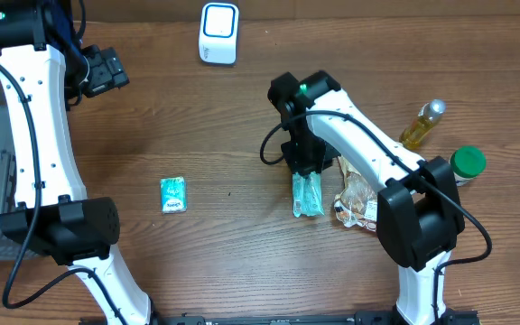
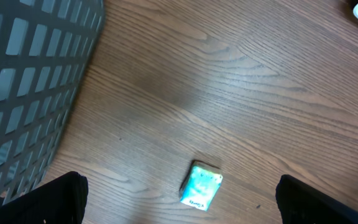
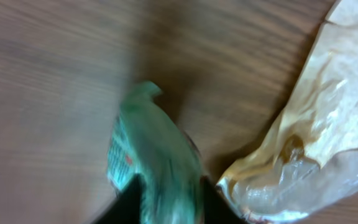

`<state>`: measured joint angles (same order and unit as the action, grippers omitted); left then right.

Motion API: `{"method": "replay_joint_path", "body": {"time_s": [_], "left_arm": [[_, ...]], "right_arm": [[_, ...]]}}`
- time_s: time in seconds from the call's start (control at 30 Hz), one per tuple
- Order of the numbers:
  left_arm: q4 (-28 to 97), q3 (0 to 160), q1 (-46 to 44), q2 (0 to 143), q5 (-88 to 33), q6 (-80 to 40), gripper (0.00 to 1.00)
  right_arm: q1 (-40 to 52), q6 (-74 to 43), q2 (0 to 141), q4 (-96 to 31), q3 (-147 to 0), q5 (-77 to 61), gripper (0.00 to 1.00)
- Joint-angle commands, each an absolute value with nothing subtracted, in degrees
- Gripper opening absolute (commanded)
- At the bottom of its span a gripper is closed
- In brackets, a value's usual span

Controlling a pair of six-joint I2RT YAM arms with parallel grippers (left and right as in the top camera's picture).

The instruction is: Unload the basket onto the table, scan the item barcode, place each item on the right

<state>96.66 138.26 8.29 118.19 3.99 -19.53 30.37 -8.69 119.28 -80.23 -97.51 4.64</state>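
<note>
Teal-green plastic pouch (image 1: 307, 194) sits low over the wooden tabletop (image 1: 224, 253) between your right fingers (image 3: 126, 205), gripped or freed you can't tell through blur, long axis toward the white scanner box (image 1: 218, 32); left fingers (image 2: 61, 199) spread wide, well apart.

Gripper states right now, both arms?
Left gripper: open, holding nothing.
Right gripper: fingers astride the teal packet, view blurred; cannot tell whether it is gripping.

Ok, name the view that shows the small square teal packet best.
Left wrist: the teal packet lies sharp and unobstructed, larger than elsewhere. Overhead shows the packet whole but tiny. Right wrist misses it; the blurred green pouch there is another item.
</note>
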Motion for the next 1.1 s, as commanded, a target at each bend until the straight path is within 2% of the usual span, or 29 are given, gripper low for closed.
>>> {"method": "replay_joint_path", "body": {"time_s": [0.0,0.03,0.07,0.1,0.23,0.37,0.6,0.83,0.87,0.9,0.93,1.0,1.07], "left_arm": [[96.8,138.0,8.2,116.9,3.6,-19.3,1.0],[96.8,138.0,8.2,116.9,3.5,-19.3,1.0],[96.8,138.0,8.2,116.9,3.5,-19.3,1.0],[96.8,138.0,8.2,116.9,3.6,-19.3,1.0],[96.8,138.0,8.3,116.9,3.6,-19.3,1.0],[96.8,138.0,8.3,116.9,3.6,-19.3,1.0],[96.8,138.0,8.2,116.9,3.6,-19.3,0.99],[96.8,138.0,8.2,116.9,3.5,-19.3,1.0],[96.8,138.0,8.2,116.9,3.5,-19.3,1.0],[96.8,138.0,8.2,116.9,3.6,-19.3,1.0],[96.8,138.0,8.2,116.9,3.5,-19.3,1.0],[96.8,138.0,8.2,116.9,3.5,-19.3,1.0],[96.8,138.0,8.2,116.9,3.6,-19.3,1.0]], "right_arm": [[29.1,-13.2,119.2,-75.2,-93.6,11.9,0.49],[29.0,-14.1,119.2,-73.3,-92.5,12.5,0.72],[28.9,-14.7,119.2,-71.6,-91.4,12.4,0.9],[28.9,-15.6,119.2,-70.3,-90.4,12.4,1.0],[29.1,-24.4,119.2,-69.3,-89.2,9.7,1.0],[31.4,-26.9,118.9,-68.0,-89.5,3.7,1.0],[36.5,-36.4,118.8,-65.8,-91.2,12.0,1.0],[39.7,-40.6,118.8,-62.7,-91.9,8.9,1.0],[39.7,-40.7,118.8,-62.5,-91.9,7.6,0.99],[39.7,-40.7,118.8,-62.3,-91.9,6.4,0.83],[39.7,-40.7,118.8,-62.3,-91.9,5.6,0.53],[39.7,-40.7,118.9,-62.4,-91.4,4.2,0.23],[39.9,-40.8,118.9,-62.4,-90.2,3.1,0.1]]}}
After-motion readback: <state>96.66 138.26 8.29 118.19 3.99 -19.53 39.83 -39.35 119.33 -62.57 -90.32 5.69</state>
